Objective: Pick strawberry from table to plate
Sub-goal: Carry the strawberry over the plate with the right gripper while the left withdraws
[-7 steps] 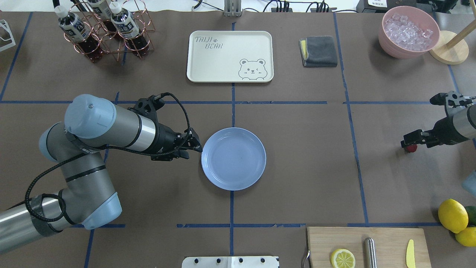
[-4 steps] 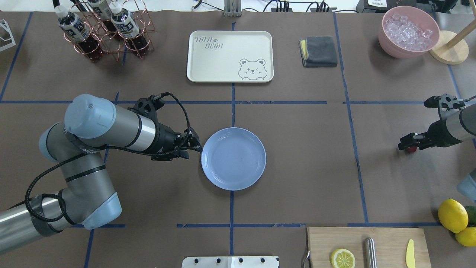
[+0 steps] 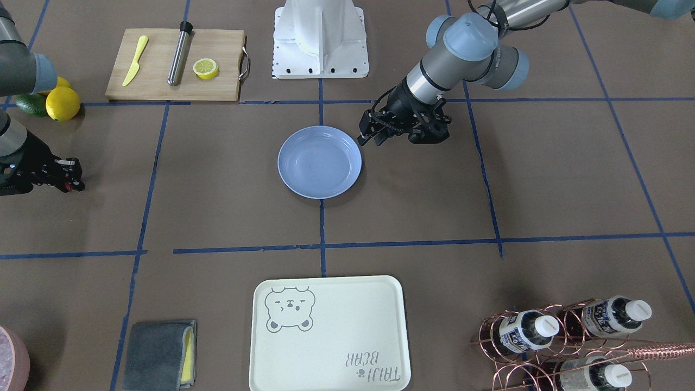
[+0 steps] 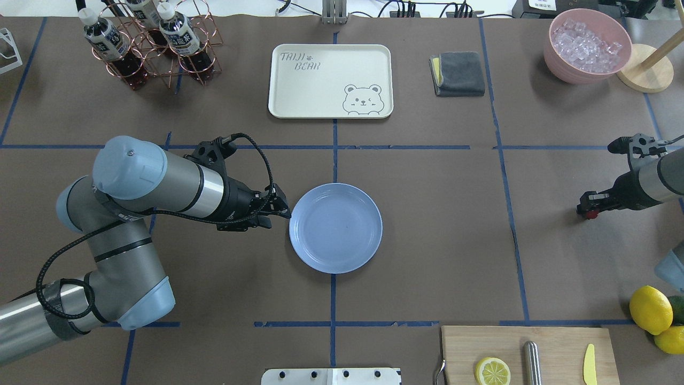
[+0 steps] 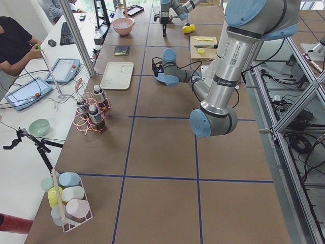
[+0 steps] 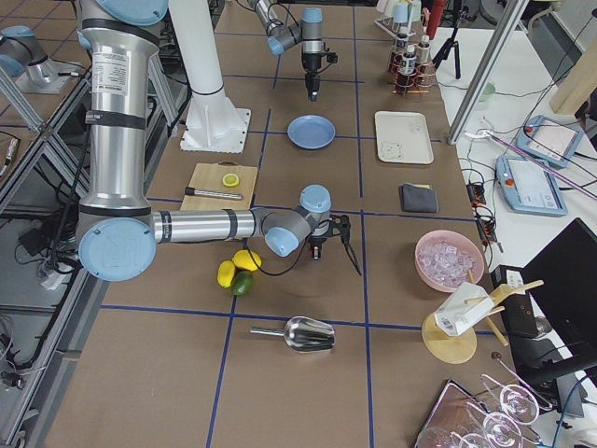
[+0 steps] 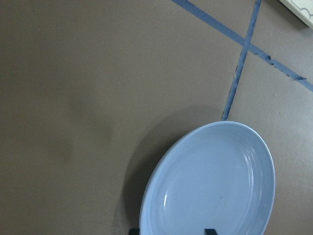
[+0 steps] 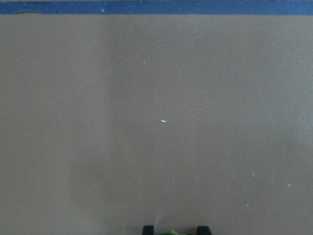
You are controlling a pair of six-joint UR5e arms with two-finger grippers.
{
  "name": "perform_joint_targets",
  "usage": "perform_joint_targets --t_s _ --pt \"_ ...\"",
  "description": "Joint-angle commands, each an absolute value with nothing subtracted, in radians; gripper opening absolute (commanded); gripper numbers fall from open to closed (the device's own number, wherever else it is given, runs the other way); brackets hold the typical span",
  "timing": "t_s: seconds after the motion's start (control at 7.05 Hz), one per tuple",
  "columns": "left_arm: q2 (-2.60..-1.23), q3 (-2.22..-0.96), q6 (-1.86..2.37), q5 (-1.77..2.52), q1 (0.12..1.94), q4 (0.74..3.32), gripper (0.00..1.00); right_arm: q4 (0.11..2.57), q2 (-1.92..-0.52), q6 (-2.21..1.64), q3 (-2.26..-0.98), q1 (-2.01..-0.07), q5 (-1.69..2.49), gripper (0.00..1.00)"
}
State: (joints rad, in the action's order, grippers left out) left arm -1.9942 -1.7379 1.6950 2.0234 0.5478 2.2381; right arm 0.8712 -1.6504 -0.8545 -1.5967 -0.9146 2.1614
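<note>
The strawberry (image 4: 590, 215) is a small red spot at the tip of my right gripper (image 4: 587, 207), far right on the brown table (image 4: 438, 214). In the right wrist view its green leaves (image 8: 173, 232) sit between the two fingertips, so this gripper is closing on the strawberry. In the front-facing view the strawberry (image 3: 69, 187) shows at the left edge. The light blue plate (image 4: 335, 228) lies empty at the table's middle. My left gripper (image 4: 283, 209) hovers open just beside the plate's left rim, holding nothing.
A cream bear tray (image 4: 330, 80), a copper bottle rack (image 4: 152, 45), a grey cloth (image 4: 458, 73) and a pink bowl of ice (image 4: 588, 45) line the far side. Lemons (image 4: 650, 309) and a cutting board (image 4: 529, 355) sit at the near right.
My right wrist has shifted a little to the left and its fingers have drawn in around the strawberry, which now shows less. The left arm and the plate have not moved.
</note>
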Motion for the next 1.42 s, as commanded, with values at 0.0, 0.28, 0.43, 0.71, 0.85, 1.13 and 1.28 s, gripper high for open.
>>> perform_joint_targets --t_s 0.0,0.28,0.43,0.71,0.85,1.13,1.28 --pt "-1.994 -1.746 1.695 2.023 0.549 2.238 0.54 0.871 -1.655 -0.854 -1.615 -0.916 2.16 0.0" --pt "-1.933 -1.82 1.692 2.025 0.58 2.235 0.54 0.888 -1.654 -0.935 -1.736 -0.916 2.163 0.0" --pt "-1.902 -1.848 1.677 2.028 0.636 2.235 0.54 0.888 -1.616 -1.065 -1.774 -0.887 2.161 0.0" --pt "-1.812 -1.883 1.555 2.029 0.681 2.235 0.54 0.89 -1.452 -1.319 -1.778 -0.8 2.126 0.0" --pt "-1.754 -1.9 1.448 2.031 0.731 2.235 0.54 0.891 -1.384 -1.419 -1.778 -0.745 2.068 0.0" --pt "-1.653 -1.914 1.236 2.033 0.822 2.237 0.54 1.001 -1.233 -1.535 -1.769 -0.605 1.908 0.0" --pt "-1.607 -1.928 1.135 2.034 0.866 2.237 0.54 1.211 -1.086 -1.548 -1.763 -0.551 1.861 0.0"
